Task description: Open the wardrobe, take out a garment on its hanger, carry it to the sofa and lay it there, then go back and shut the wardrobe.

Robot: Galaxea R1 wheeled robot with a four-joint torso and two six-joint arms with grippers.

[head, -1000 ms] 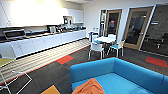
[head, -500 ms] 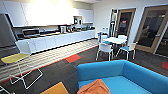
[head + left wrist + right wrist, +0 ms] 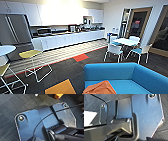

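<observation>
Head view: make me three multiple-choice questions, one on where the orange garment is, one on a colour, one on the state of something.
1. Where does the garment lie?
A. on the sofa seat
B. on the white table
C. on the kitchen counter

2. What colour is the seat of the wire-legged chair at the left?
A. red
B. yellow
C. black

3. How is the sofa placed on the floor?
A. tipped on its back
B. standing upright
C. lying on its side

Answers: 1 A, the garment rests on the seat of the sofa. 2 B, the wire-legged chair has a yellow seat. 3 B, the backrest stands up behind the seat.
</observation>
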